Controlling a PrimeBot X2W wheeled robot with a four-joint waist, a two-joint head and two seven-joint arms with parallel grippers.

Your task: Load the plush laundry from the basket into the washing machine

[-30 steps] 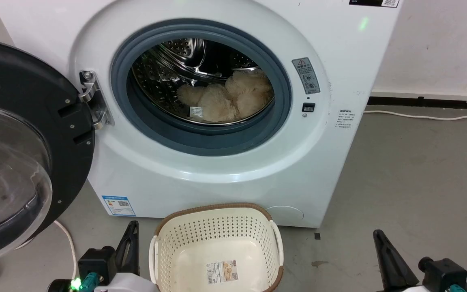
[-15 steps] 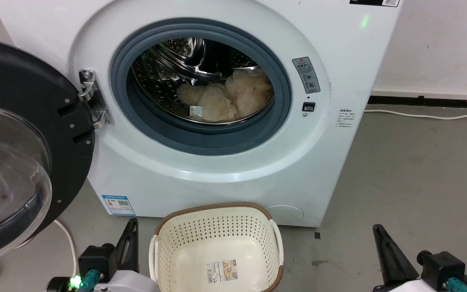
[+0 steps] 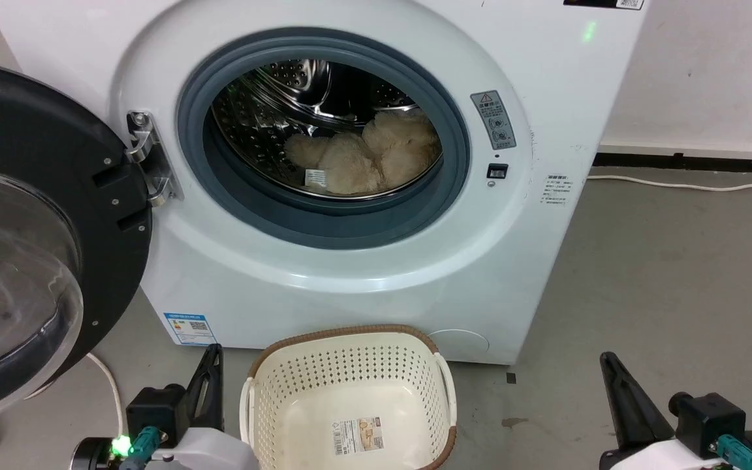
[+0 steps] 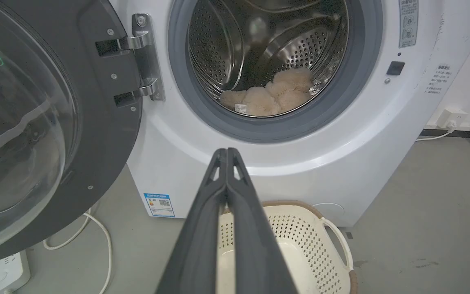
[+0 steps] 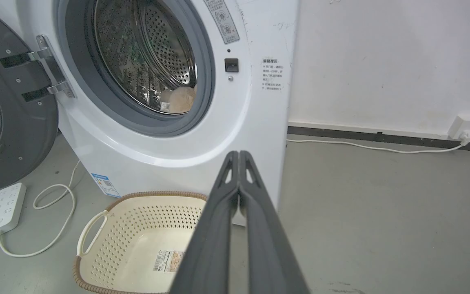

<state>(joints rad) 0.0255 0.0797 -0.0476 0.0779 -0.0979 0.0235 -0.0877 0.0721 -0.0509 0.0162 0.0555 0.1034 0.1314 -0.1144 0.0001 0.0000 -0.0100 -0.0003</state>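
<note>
The fluffy cream plush laundry [image 3: 366,160] lies inside the steel drum of the white washing machine [image 3: 324,281], whose black-rimmed glass door [image 3: 30,235] hangs wide open on the left. The cream basket [image 3: 350,365] stands on the floor in front of the washer and holds just its label sticker [image 3: 358,436]. My left gripper [image 3: 213,356] is low to the left of the basket, shut and holding nothing [image 4: 227,152]. To the right of the basket, my right gripper [image 3: 606,360] is shut with nothing in it [image 5: 239,154]. The plush [image 4: 273,96] and basket [image 5: 108,245] also show in the wrist views.
A white cable [image 3: 111,391] and a power strip [image 5: 4,208] lie on the floor under the open door. Another cable [image 3: 689,188] runs along the back wall to a socket [image 5: 465,124]. Bare grey floor [image 3: 663,281] stretches to the right of the washer.
Both grippers have crept up slightly in the head view. The plush, basket and door are as before.
</note>
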